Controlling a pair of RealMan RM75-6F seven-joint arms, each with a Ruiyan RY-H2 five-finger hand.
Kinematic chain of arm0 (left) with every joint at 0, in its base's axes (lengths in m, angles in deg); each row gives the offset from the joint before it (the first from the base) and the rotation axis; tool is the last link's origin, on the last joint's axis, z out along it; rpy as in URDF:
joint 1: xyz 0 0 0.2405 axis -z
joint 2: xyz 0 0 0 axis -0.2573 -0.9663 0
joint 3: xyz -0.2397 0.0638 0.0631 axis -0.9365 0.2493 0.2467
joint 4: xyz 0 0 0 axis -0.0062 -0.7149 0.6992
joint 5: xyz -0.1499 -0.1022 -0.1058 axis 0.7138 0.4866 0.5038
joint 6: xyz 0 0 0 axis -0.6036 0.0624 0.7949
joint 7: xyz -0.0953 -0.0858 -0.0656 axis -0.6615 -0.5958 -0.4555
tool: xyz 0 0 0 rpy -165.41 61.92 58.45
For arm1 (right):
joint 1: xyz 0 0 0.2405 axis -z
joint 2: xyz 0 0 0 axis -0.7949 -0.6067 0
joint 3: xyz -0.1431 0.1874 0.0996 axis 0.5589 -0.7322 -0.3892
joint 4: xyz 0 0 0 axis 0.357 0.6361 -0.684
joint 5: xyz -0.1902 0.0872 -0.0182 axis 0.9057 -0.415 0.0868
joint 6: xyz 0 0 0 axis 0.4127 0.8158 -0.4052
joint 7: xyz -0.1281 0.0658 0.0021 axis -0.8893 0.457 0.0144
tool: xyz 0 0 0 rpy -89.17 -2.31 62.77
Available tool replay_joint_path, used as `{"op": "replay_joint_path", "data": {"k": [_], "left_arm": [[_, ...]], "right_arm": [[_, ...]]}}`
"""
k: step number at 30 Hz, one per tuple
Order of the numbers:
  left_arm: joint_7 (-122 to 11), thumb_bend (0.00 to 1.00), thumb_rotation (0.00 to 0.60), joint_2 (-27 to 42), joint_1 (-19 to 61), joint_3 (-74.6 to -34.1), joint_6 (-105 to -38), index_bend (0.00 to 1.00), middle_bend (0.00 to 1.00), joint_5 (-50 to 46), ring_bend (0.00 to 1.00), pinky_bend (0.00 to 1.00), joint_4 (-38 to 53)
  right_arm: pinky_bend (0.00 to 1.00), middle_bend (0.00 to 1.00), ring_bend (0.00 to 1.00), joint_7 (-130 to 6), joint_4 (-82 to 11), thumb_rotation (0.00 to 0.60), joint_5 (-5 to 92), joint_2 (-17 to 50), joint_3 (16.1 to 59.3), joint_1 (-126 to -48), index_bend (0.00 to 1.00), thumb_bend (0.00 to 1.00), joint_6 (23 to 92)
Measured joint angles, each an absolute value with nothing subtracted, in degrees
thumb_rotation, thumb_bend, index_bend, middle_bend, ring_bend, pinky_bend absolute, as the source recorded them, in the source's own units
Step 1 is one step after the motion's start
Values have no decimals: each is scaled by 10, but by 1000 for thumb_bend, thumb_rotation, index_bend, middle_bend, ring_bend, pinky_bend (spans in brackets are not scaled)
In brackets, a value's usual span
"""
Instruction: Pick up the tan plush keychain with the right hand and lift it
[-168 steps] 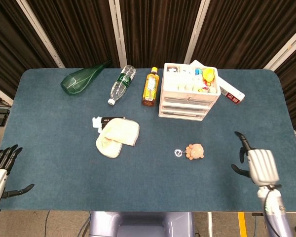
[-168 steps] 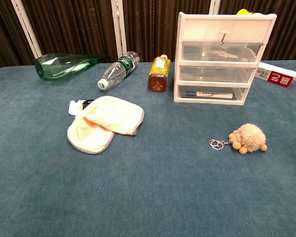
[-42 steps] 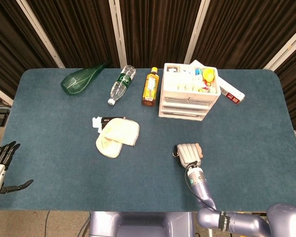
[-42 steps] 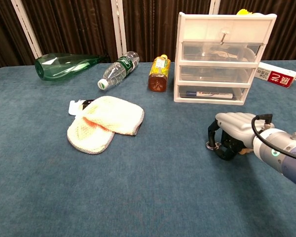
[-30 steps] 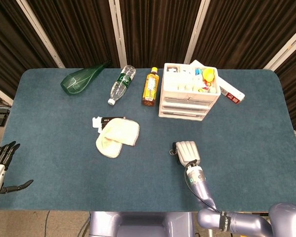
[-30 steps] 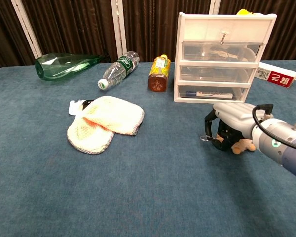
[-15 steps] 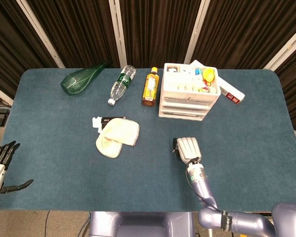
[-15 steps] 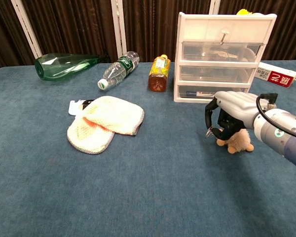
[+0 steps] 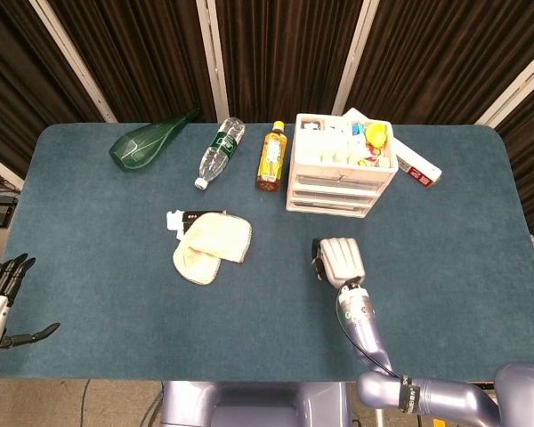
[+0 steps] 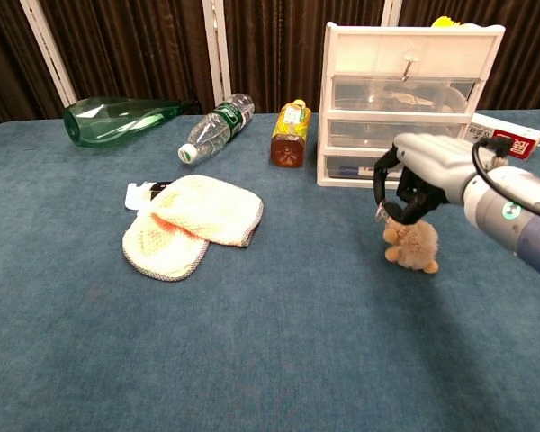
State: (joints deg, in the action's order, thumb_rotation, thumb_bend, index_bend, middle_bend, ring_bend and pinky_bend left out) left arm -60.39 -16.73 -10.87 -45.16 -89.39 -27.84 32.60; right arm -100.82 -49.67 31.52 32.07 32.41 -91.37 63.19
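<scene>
Keychain itself was hidden in the head view: only the back of the right hand (image 9: 340, 259) showed, just near of the white drawer unit (image 9: 342, 166), while the left hand (image 9: 0, 298) sat idle, fingers spread, at the table's near-left edge.

From the chest view, the tan plush keychain (image 10: 414, 243) rested below fingertips holding its ring, seemingly still on the table (image 10: 252, 342). Raising it straight and slowly should avoid swing against the drawers.

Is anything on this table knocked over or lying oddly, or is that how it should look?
Three containers lie on their sides along the table's far edge: a green glass bottle, a clear plastic water bottle and an amber tea bottle. None shows a spill. A red-and-white box leans tilted beside the white plastic drawer unit.
</scene>
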Motion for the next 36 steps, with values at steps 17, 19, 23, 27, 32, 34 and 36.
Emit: {"op": "replay_joint_path", "data": {"k": [17, 19, 23, 27, 32, 34, 36], "left_arm": [[-605, 59, 474, -168, -108, -451, -892, 0, 0, -277, 0, 0, 328], [-605, 58, 475, -168, -108, -452, -892, 0, 0, -277, 0, 0, 328], [-604, 58, 474, -168, -108, -452, -891, 0, 0, -275, 0, 0, 329], [-604, 58, 474, -168, -108, -452, -891, 0, 0, -274, 0, 0, 329], [-605, 58, 473, -169, -109, -453, -891, 0, 0, -272, 0, 0, 329], [-605, 57, 475, -169, -109, -453, -890, 0, 0, -271, 0, 0, 329], [-605, 57, 474, -169, -109, -453, -890, 0, 0, -270, 0, 0, 329]], "right_arm": [[1000, 1000, 1000, -1010, -490, 600, 324, 307, 265, -935, 631, 481, 676], [1000, 1000, 1000, -1010, -487, 600, 323, 306, 261, -938, 631, 481, 676], [1000, 1000, 1000, -1008, -476, 600, 322, 308, 252, -945, 631, 480, 677], [1000, 1000, 1000, -1002, -465, 600, 321, 310, 243, -951, 631, 481, 677], [1000, 1000, 1000, -996, -443, 600, 320, 312, 232, -961, 633, 481, 675], [1000, 1000, 1000, -991, -436, 600, 322, 313, 226, -965, 634, 481, 676], [1000, 1000, 1000, -984, -432, 600, 325, 313, 220, -968, 635, 481, 680]]}}
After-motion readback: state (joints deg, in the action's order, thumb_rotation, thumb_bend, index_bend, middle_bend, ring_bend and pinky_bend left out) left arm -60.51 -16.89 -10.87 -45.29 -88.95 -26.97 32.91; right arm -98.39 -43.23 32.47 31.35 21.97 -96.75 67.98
